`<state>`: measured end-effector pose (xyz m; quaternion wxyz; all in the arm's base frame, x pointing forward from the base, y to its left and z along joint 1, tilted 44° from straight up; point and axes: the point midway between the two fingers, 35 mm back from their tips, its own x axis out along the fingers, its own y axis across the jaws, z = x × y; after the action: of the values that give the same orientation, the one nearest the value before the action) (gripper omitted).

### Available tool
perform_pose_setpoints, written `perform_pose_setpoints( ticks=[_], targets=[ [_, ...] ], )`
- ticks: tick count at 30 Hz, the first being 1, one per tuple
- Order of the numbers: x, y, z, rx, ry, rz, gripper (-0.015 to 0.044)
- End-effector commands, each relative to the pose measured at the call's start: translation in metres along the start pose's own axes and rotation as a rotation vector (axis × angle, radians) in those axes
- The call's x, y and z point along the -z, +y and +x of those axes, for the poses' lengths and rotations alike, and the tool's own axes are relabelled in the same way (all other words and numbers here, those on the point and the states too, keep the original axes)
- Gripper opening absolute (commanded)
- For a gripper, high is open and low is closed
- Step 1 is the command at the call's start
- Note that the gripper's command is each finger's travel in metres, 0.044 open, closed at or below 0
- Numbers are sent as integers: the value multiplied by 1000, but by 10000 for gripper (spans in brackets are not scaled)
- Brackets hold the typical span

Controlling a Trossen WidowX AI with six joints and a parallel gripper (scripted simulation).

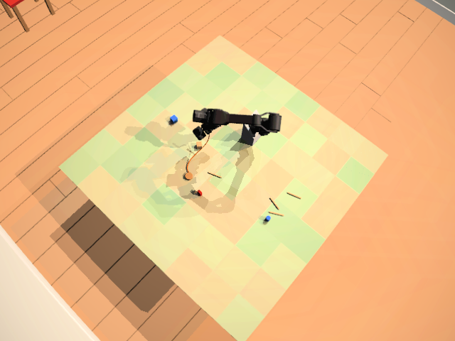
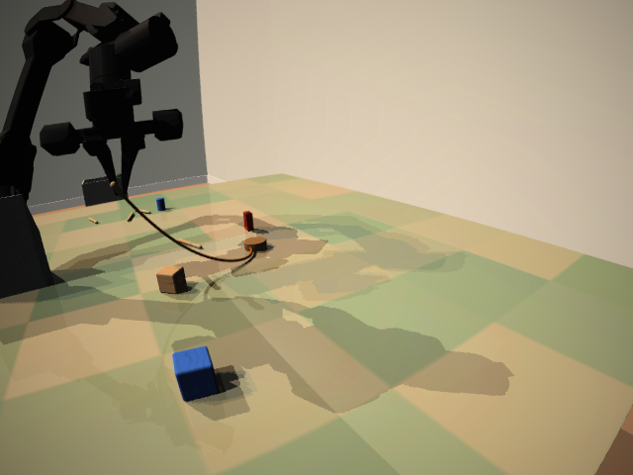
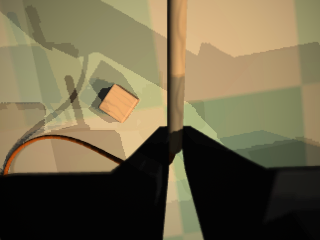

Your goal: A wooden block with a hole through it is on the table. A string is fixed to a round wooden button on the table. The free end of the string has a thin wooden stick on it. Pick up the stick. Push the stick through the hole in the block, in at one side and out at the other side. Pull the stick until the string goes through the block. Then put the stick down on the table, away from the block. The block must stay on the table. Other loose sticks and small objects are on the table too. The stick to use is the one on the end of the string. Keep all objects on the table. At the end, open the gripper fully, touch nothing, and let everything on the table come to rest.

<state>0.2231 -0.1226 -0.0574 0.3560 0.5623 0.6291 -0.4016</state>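
Note:
My gripper [image 2: 121, 188] [image 3: 174, 134] is shut on the wooden stick [image 2: 114, 187] [image 3: 177, 60], near its string end, and holds it above the table. In the wrist view the stick points up the frame, away from the fingers. The string [image 1: 188, 163] [image 2: 225, 259] [image 3: 52, 136] hangs in a curve from the stick to the round button [image 1: 188, 176] [image 2: 255, 241]. The wooden block [image 1: 198, 145] [image 2: 171, 279] [image 3: 119, 103] stands on the table, below and to the left of the stick in the wrist view. No hole can be made out in it. The fingertips are hidden in the top view.
A blue cube [image 1: 173, 118] [image 2: 195, 373] stands in front of the block in the exterior view. A red piece [image 1: 199, 192] [image 2: 248, 221] stands near the button. A loose stick [image 1: 214, 175] [image 2: 190, 242] lies beside the button. Several more sticks and a blue cylinder [image 1: 267, 218] [image 2: 160, 204] are farther off.

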Motion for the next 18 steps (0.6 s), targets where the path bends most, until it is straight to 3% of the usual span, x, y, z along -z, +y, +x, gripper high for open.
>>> perform_pose_setpoints(
  ticks=[1,18],
  targets=[
    [10,-5,-2,-36,7,-109,0],
    [29,-14,-7,-120,-3,-372,0]
  ],
)
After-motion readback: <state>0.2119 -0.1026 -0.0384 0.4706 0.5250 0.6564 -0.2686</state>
